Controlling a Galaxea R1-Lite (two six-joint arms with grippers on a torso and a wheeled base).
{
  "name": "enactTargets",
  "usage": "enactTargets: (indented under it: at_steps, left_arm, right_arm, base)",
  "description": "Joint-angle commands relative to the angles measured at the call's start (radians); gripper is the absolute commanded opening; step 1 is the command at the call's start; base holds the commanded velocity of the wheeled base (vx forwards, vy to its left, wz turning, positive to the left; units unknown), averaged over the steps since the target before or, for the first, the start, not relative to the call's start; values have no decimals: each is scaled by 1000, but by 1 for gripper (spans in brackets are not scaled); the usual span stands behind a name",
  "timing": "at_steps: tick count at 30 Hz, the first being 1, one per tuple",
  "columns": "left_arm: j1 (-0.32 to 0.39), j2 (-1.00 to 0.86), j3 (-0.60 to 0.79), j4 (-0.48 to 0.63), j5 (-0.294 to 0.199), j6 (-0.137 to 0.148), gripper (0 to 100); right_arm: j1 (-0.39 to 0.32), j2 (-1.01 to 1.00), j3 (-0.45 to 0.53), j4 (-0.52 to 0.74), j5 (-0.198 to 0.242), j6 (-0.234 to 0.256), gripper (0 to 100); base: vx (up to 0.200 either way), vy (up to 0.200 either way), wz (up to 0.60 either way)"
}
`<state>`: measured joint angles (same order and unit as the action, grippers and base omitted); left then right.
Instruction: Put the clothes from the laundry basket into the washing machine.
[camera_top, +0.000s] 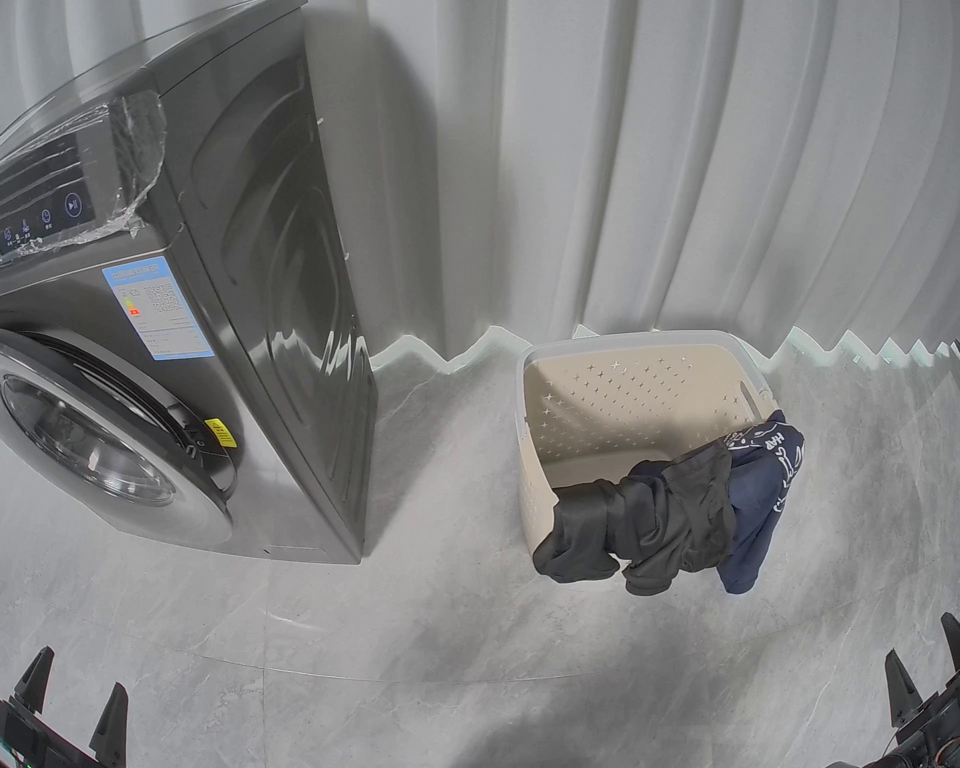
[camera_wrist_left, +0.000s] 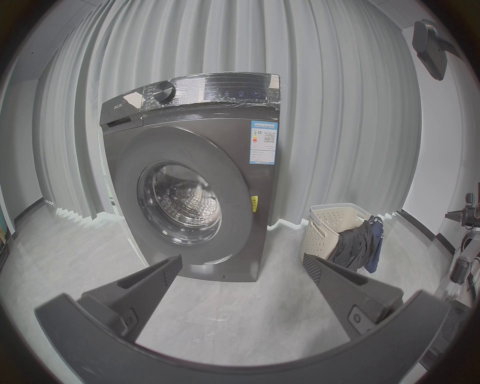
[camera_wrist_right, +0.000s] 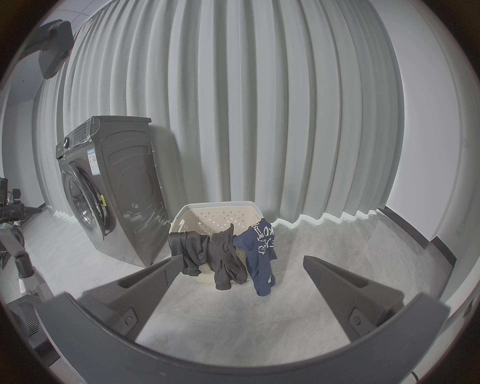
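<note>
Nothing of the task is done yet, as far as these views show. The beige laundry basket (camera_top: 640, 346) stands at centre right of the head view, and both clothes are in it, draped over its near rim. A dark grey garment (camera_top: 640, 522) hangs down to the floor. A navy printed garment (camera_top: 768, 478) touches it on the right side of the frame.

The dark grey washing machine (camera_top: 250, 300) fills the upper left, well apart from the basket. Its round door (camera_wrist_left: 181, 202) stands ajar with the drum showing through the glass. It needs opening wider before any loading.

The left gripper (camera_top: 78, 690) sits at the lower left corner and the right gripper (camera_top: 922, 650) at the lower right. Both are spread wide with nothing between the fingers, and both are far from the clothes.

The floor (camera_top: 450, 600) is pale grey marbled tile. A white pleated curtain (camera_top: 650, 150) closes the room behind.
</note>
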<state>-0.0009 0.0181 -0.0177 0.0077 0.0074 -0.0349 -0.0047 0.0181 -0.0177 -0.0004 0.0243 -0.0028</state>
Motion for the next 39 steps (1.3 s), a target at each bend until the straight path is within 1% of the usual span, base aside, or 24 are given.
enactTargets:
  at_steps: [1, 39]
  left_arm:
    - [1, -17, 15, 0, 0, 0, 100]
    - [-1, -17, 15, 0, 0, -2, 100]
  right_arm:
    - [0, -18, 18, 0, 0, 0, 100]
    - [0, -18, 18, 0, 0, 0, 100]
  base:
    - [0, 200, 0]
    - [0, 200, 0]
